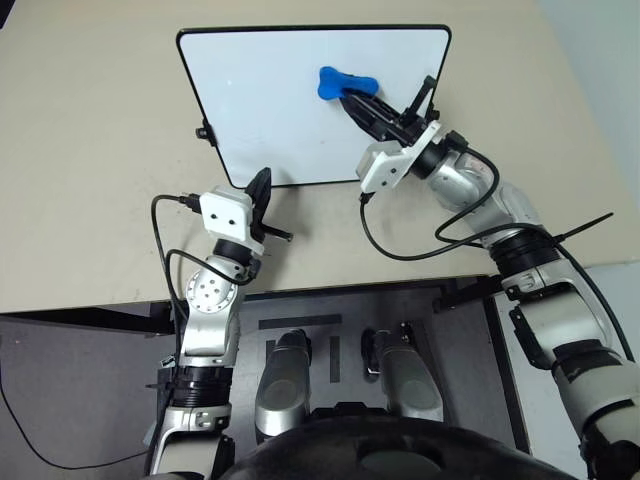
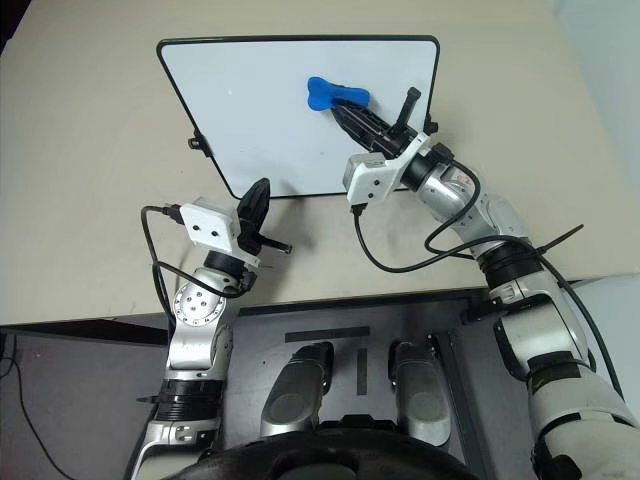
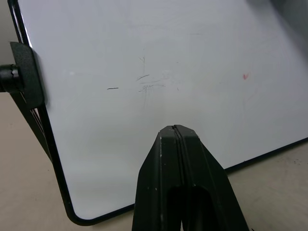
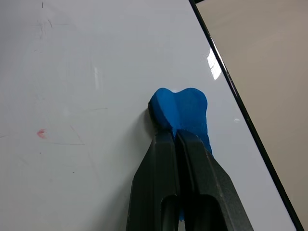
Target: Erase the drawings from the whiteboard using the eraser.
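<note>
The whiteboard (image 1: 270, 100) is propped at a tilt on the beige table, its black frame all in view. My right gripper (image 1: 348, 100) reaches over the board's right part and is shut on the blue eraser (image 1: 340, 82), whose free lobe (image 4: 180, 108) rests against the white surface. A small red mark of the drawings (image 4: 41, 133) sits on the board apart from the eraser; it also shows as a red mark (image 3: 245, 76) in the left wrist view. My left gripper (image 1: 264, 176) is shut on nothing and hovers at the board's near edge.
A black clip (image 1: 205, 130) juts from the board's left side. Faint grey strokes (image 3: 144, 84) mark the surface ahead of the left gripper. The beige table (image 1: 90, 150) extends on all sides of the board, and its front edge (image 1: 100, 303) lies near my arms.
</note>
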Robot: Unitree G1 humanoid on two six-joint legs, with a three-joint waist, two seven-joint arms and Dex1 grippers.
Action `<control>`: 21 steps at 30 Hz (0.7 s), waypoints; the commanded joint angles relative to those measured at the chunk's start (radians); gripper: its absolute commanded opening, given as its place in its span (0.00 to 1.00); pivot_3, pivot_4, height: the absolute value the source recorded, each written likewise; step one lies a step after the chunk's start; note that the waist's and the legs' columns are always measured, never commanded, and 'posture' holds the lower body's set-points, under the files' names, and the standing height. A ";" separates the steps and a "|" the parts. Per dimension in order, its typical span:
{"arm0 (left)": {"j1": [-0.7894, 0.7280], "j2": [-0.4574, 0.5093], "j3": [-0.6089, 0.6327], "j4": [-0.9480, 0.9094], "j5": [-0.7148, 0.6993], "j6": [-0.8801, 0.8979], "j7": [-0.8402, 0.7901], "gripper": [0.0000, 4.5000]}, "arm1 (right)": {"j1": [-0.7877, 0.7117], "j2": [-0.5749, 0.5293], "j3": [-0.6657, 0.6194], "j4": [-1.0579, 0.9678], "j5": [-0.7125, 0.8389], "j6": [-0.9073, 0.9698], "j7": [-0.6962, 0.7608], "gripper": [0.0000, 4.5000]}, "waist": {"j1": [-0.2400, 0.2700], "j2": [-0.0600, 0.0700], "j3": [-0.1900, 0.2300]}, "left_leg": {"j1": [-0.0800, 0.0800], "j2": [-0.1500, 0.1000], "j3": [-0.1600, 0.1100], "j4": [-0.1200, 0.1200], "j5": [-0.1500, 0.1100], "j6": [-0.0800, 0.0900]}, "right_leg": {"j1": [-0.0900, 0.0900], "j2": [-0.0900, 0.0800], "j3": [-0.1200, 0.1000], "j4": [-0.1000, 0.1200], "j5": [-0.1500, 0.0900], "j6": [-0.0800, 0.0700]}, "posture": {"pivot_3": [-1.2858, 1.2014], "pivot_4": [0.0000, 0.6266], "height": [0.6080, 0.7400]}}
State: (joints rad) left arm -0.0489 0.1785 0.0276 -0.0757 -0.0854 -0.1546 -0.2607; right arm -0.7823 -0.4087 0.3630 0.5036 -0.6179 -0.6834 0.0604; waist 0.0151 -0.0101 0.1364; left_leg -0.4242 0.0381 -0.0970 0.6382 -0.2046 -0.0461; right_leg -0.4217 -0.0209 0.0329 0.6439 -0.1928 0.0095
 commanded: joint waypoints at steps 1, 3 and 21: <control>-0.010 -0.002 -0.003 -0.017 -0.005 -0.022 -0.005 0.00 | 0.024 0.007 0.024 0.012 0.044 0.016 0.091 0.01 | 0.000 0.000 0.000 | 0.000 0.000 0.000 0.000 0.000 0.000 | 0.000 0.000 0.000 0.000 0.000 0.000 | 0.52 0.24 1.00; -0.010 -0.002 -0.003 -0.018 -0.005 -0.021 -0.005 0.00 | 0.040 0.013 0.044 0.022 0.055 0.018 0.143 0.01 | 0.000 0.000 0.000 | 0.000 0.000 0.000 0.000 0.000 0.000 | 0.000 0.000 0.000 0.000 0.000 0.000 | 0.52 0.24 1.00; -0.010 -0.003 -0.001 -0.020 -0.003 -0.020 0.001 0.00 | 0.041 0.009 0.022 0.005 0.020 0.066 0.109 0.01 | 0.000 0.000 0.000 | -0.001 0.000 0.000 0.000 0.000 0.000 | -0.001 0.000 0.000 0.000 0.000 0.000 | 0.52 0.24 1.00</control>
State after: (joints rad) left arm -0.0513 0.1782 0.0265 -0.0758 -0.0852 -0.1545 -0.2594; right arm -0.7214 -0.3782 0.4524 0.5619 -0.6176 -0.6348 0.2149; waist 0.0151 -0.0101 0.1364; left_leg -0.4255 0.0381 -0.0972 0.6383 -0.2047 -0.0463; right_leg -0.4232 -0.0210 0.0329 0.6444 -0.1923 0.0090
